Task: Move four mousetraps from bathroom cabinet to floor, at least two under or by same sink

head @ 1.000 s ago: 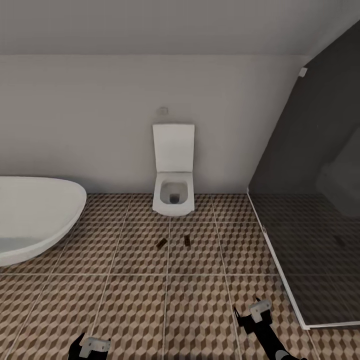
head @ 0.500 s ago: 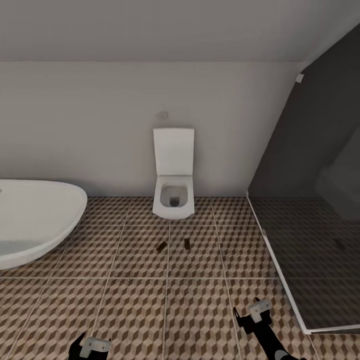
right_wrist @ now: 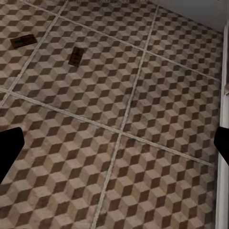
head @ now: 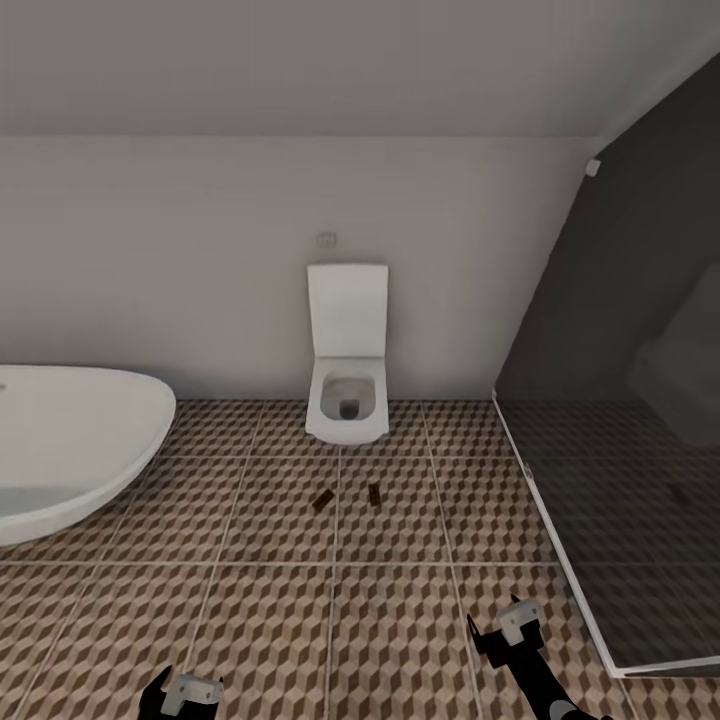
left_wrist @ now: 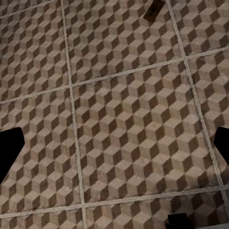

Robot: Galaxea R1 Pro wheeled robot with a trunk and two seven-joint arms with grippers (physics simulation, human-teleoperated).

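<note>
Your head view takes in the bathroom floor (head: 300, 620), cube-patterned tiles with pale grout, running from the bottom edge up to a plain pale wall (head: 180, 260) across the middle of the frame. At the right side stands a dark glass shower screen (head: 620, 420) with a white frame along its foot. At the left edge, midway down, you see the rounded end of a white oval bathtub (head: 70, 450). At centre, against the wall, hangs a white square toilet (head: 347, 400) with its lid raised, and a small flush plate (head: 326, 240) sits on the wall just above it.

Your two mousetraps lie flat on the tiles just below the toilet: the left mousetrap (head: 322, 500) is turned at a slant, and the right mousetrap (head: 374, 494) lies just beside it but apart. In the right wrist view they show at upper left (right_wrist: 23, 41) and (right_wrist: 76, 56); in the left wrist view one shows at the top edge (left_wrist: 153, 9).

Your left gripper (head: 185, 692) sits at the bottom left of the head view and your right gripper (head: 508, 628) at lower right, both over bare tile. In each wrist view the fingers (left_wrist: 9, 150) (right_wrist: 9, 148) show dark at opposite edges, spread wide with nothing between them.
</note>
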